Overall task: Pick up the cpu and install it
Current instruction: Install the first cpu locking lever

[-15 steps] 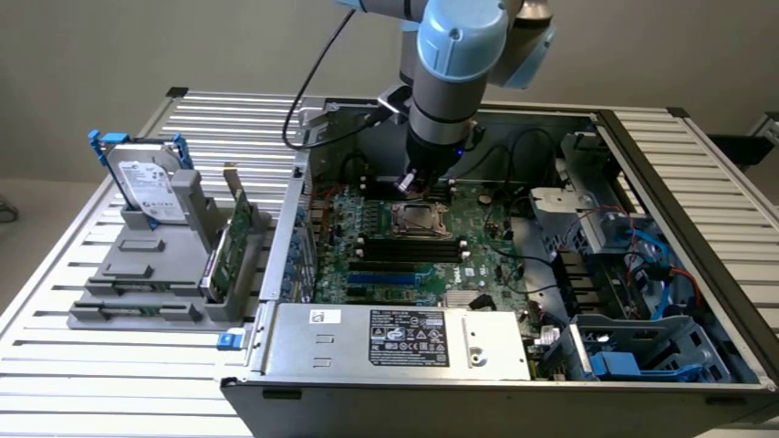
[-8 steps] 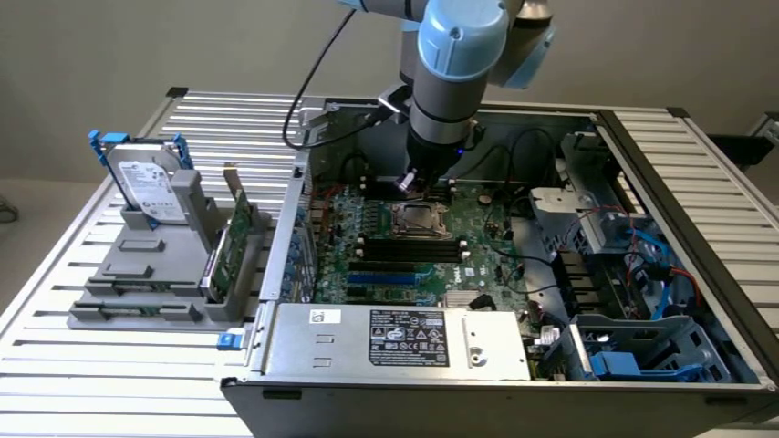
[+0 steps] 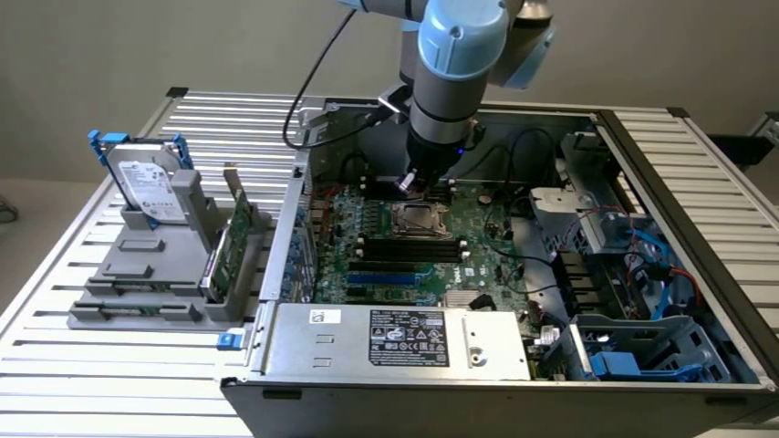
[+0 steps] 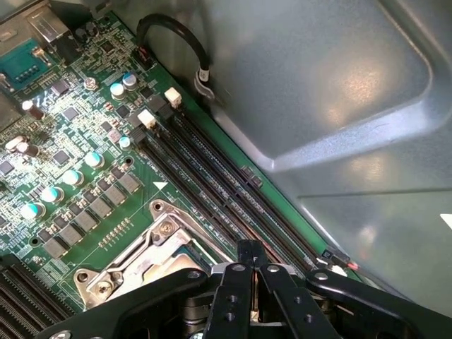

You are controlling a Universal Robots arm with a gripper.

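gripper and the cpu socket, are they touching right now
Cannot tell. In the wrist view the shut gripper overlaps the socket frame's edge, and the exterior view shows neither contact nor gap plainly.

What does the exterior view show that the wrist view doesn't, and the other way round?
The exterior view gives the whole open case, the arm, the hard drive in its grey stand and the power supply. The wrist view gives close detail: a looped black cable, teal-topped capacitors and the shut fingers. Both share the green board, the metal-framed socket, the black memory slots and the gripper, which hangs near the socket.
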